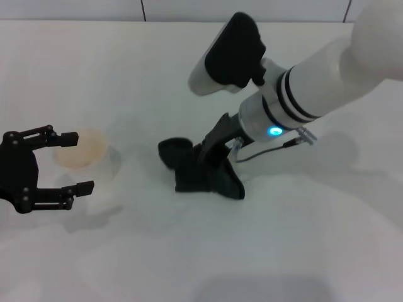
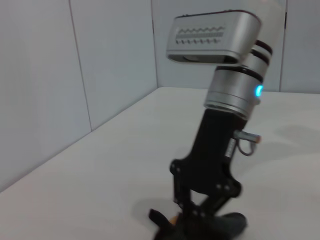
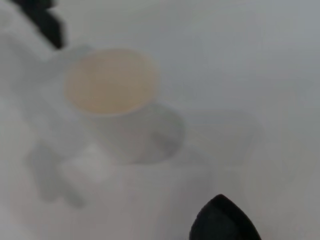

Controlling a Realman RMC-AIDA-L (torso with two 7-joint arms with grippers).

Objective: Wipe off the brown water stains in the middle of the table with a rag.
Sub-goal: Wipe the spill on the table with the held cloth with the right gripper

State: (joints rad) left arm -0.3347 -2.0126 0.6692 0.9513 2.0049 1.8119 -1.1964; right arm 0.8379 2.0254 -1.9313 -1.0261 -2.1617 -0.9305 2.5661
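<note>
Nearest, at about 9 o'clock on the table [image 1: 208, 258], the left gripper [image 1: 75, 162] hovers with its fingers spread, and the clear cup [image 1: 94, 157] with tan liquid sits right at their tips; whether they touch it I cannot tell. A twitch of that arm could tip the cup and make a new spill. At the table's centre the rag [image 1: 201, 173] lies bunched in lumpy folds, pinched by the right gripper [image 1: 213, 157], whose fingers are drawn together into the cloth and press it down. The brown water stains [image 2: 173, 218] are almost wholly hidden beneath it; only a small orange sliver shows at the rag's edge in the left wrist view. A bunched rag may smear the liquid sideways instead of soaking it up, or slip from the pinch under hard pressure. Farther off, the right arm slants in from 2 o'clock; a long stroke toward 9 o'clock could drive the rag into the cup.
</note>
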